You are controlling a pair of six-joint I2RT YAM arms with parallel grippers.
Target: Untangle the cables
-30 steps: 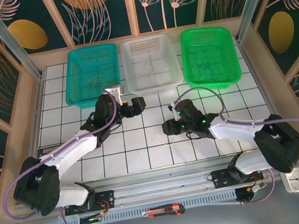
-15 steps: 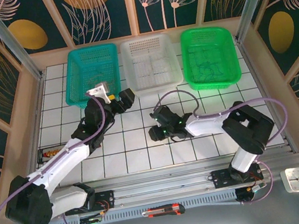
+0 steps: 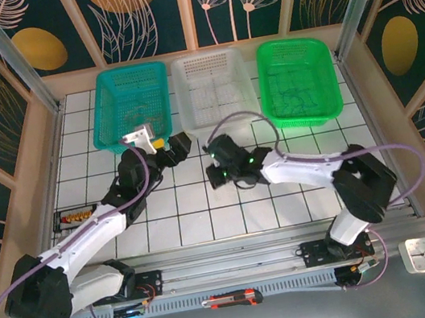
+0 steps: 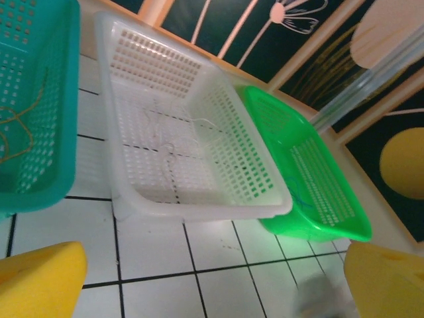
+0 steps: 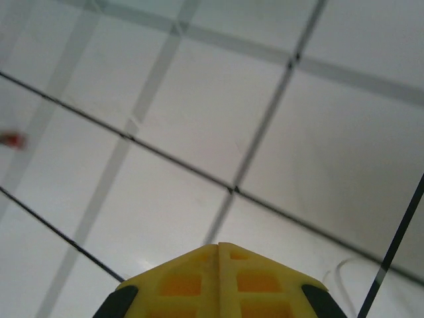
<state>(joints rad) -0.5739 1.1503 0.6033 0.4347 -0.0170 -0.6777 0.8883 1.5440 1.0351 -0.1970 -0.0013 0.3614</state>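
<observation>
While the right gripper is clenched with nothing visible between its meeting pads, low over bare tile, the left gripper hangs released, jaws wide. The cables lie apart in three baskets at 12 o'clock: an olive cord in the teal basket, a whitish cord in the white basket, and a dark cord in the green basket. Each is a loose squiggle with no clear long axis. The left gripper, judged nearer, faces the white basket at its 12 o'clock.
</observation>
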